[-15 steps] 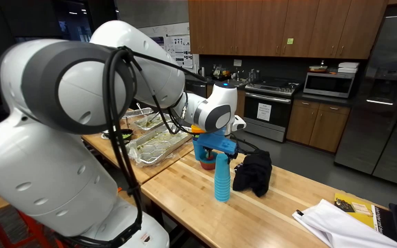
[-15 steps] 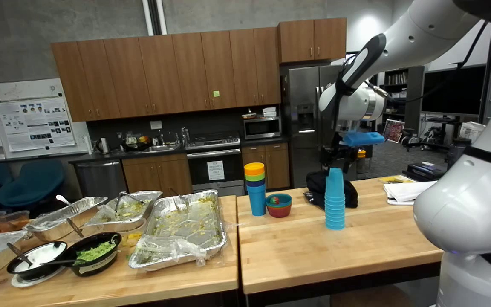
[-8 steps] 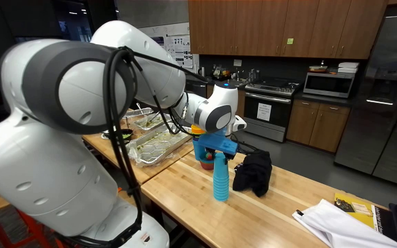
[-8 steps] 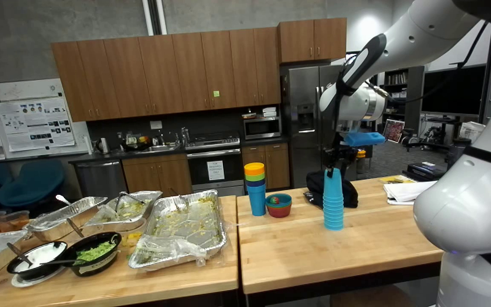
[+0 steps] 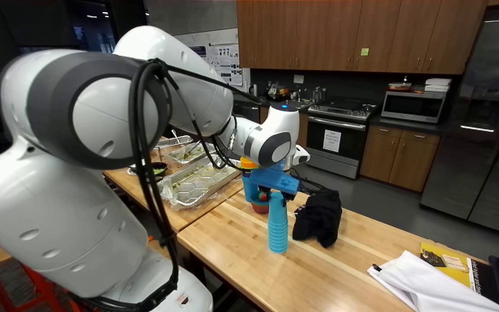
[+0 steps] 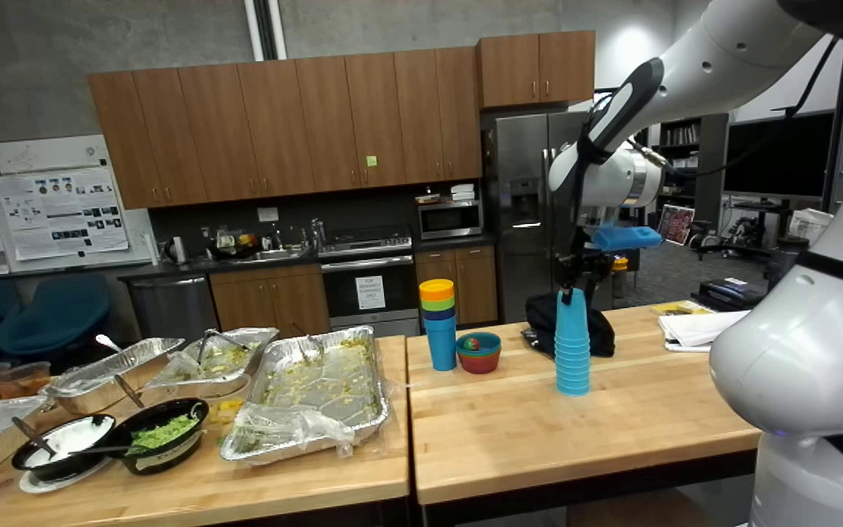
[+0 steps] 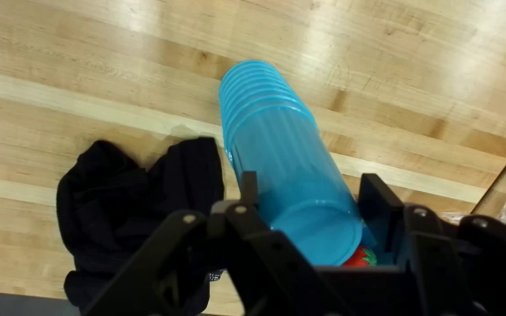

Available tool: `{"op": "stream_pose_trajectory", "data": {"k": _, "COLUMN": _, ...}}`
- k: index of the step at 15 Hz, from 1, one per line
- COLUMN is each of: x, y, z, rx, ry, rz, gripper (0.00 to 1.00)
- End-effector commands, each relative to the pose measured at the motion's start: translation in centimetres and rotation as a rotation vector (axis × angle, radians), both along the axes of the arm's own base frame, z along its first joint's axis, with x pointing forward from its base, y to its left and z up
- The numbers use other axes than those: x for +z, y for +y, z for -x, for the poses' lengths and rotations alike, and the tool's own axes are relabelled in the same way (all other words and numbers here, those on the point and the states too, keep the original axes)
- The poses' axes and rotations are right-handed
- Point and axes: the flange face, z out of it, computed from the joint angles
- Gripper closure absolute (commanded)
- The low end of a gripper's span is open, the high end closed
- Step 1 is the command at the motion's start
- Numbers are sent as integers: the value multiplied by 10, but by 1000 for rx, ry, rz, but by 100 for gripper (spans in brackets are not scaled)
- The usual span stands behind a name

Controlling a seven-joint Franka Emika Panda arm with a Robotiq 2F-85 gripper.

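End effector (image 7: 310, 188) grasping the blue cups (image 7: 275, 140): fingers (image 7: 248, 188) on either side of the topmost cup, near its base. Arm (image 5: 275, 138) reaches in over the desk (image 6: 509, 439), end effector pointing down. Cups are one nested stack, upside down, upright, lowest rim on the desk in both exterior views.

Black cloth (image 5: 319, 219), crumpled, near the cups; partly behind them in an exterior view. Bowls (image 6: 478, 362) nested close by, red outermost, teal inside, with a strawberry-like item (image 6: 471, 342) in them; the wrist view shows it just past the cup base. Tall cups (image 6: 441, 342) stand just beside the bowls: orange, green, navy, blue from top down.

White cloth (image 5: 431, 281) lies well apart from the cups, on the same desk, next to a yellow book (image 5: 444, 262).

Second desk (image 6: 374, 479) butts up against the first, seam between. On it: foil tray (image 6: 378, 373) with food scraps, plastic wrap over a corner; black bowl (image 6: 184, 448) of shredded greens, spoon handle sticking out.

Background: oven (image 5: 355, 143) with paper sign (image 5: 332, 140), microwave (image 5: 412, 106) on the counter to its right, then steel fridge (image 5: 470, 130).
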Motion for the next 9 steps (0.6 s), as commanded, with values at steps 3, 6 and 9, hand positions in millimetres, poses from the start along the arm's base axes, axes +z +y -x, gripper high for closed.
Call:
{"op": "stream_pose_trajectory", "data": {"k": 3, "x": 19, "y": 6, "z": 8, "rx": 49, "ry": -41, "rz": -7, "gripper": 66}}
{"op": "stream_pose_trajectory", "data": {"k": 6, "x": 30, "y": 10, "z": 10, "rx": 65, "ry": -66, "rz": -11, "gripper": 66}}
{"op": "stream_pose_trajectory", "data": {"k": 9, "x": 37, "y": 11, "z": 11, "rx": 72, "ry": -83, "rz": -14, "gripper": 66}}
